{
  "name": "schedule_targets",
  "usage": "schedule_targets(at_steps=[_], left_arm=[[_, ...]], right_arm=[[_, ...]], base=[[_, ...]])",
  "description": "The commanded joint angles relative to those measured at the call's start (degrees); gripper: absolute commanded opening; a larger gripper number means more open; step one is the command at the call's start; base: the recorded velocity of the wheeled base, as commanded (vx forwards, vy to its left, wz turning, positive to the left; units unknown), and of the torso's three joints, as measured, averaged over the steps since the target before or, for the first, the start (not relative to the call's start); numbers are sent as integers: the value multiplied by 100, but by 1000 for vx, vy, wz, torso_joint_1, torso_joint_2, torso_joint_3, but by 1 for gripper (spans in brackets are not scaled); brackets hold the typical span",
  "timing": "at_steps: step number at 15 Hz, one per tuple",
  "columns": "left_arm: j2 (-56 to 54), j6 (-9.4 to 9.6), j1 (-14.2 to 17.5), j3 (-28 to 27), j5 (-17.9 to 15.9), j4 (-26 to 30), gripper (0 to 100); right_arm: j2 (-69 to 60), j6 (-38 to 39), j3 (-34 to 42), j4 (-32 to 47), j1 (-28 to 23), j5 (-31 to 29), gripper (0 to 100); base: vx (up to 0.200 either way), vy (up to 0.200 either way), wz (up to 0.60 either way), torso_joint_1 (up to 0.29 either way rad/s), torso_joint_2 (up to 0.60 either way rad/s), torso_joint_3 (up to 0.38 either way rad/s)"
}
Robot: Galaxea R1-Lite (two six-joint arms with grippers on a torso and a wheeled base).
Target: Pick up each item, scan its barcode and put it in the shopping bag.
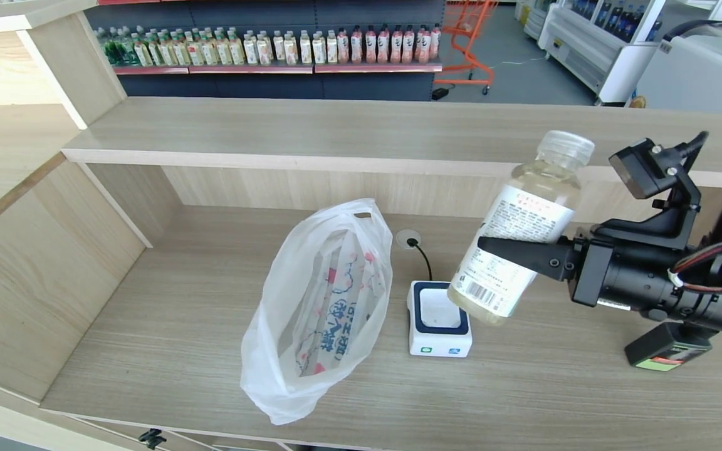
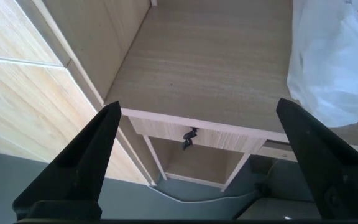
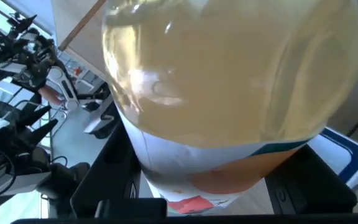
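My right gripper (image 1: 492, 247) is shut on a clear bottle (image 1: 521, 232) of pale yellow drink with a white label. It holds the bottle tilted above the right side of the white barcode scanner (image 1: 439, 319), barcode facing down and toward me. In the right wrist view the bottle (image 3: 229, 81) is seen from its side. A white plastic shopping bag (image 1: 320, 307) stands open left of the scanner with a printed package (image 1: 329, 313) inside. My left gripper (image 2: 197, 155) hangs open over the counter's near left edge, the bag (image 2: 334, 62) off to one side.
The wooden counter (image 1: 179, 326) has a raised wall on the left and a back ledge. A black cable (image 1: 423, 257) runs from the scanner to a hole in the counter. A small black and green device (image 1: 665, 354) sits at the right. Shelves of bottles stand behind.
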Motion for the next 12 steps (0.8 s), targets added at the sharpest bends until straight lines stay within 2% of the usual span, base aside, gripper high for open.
schedule_targets(at_steps=[1,4,7,10,12], left_arm=[[-2,-9,13,0,3,1,100],[-2,8,13,0,3,1,100],[-2,8,13,0,3,1,100],[-2,8,13,0,3,1,100],[-2,8,13,0,3,1,100]], right_arm=[[95,76,-8,-31,59,-46,0],[543,76,-148,-31,243,-617,0],[1185,76,-412,-39,384,-1162,0],[1677,85,-430,-57,498,-1267,0],[2090,50,-526,-92,665,-1645,0]], base=[[0,200,0,12,-2,2],[0,200,0,-6,1,1],[0,0,0,0,0,0],[0,0,0,0,0,0],[0,0,0,0,0,0]])
